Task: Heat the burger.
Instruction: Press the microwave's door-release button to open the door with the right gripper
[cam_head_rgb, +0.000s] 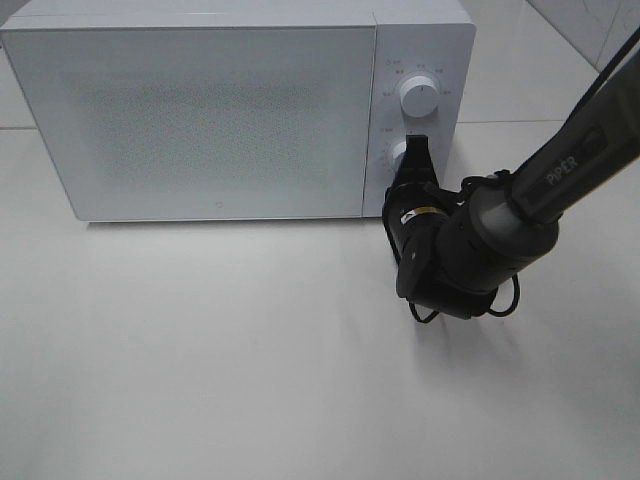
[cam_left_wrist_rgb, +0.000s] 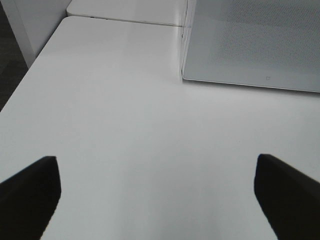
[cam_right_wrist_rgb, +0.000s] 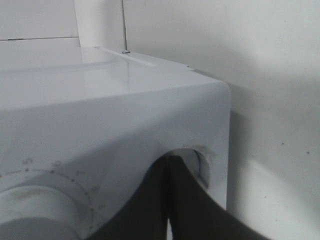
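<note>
The burger is not seen in any view, so where it lies rel. to the fingers, and which way it points, I cannot tell. The microwave (cam_head_rgb: 200, 110) stands on the white table (cam_head_rgb: 250, 360) w/ its door shut; the door panel is frosted, so the inside is not visible. The right gripper (cam_head_rgb: 417, 147) has its fingers pressed together and holds nothing. Its tips are at the lower knob (cam_head_rgb: 397, 158), below the upper knob (cam_head_rgb: 418, 97); touching or not, cannot tell. The right wrist view shows the shut fingers (cam_right_wrist_rgb: 150, 210) close against that knob's edge, which the high cam does not give. The left gripper (cam_left_wrist_rgb: 156, 165) shows only in the left wrist view: fingers wide apart, nothing btw. them, over the table near the microwave's front.
</note>
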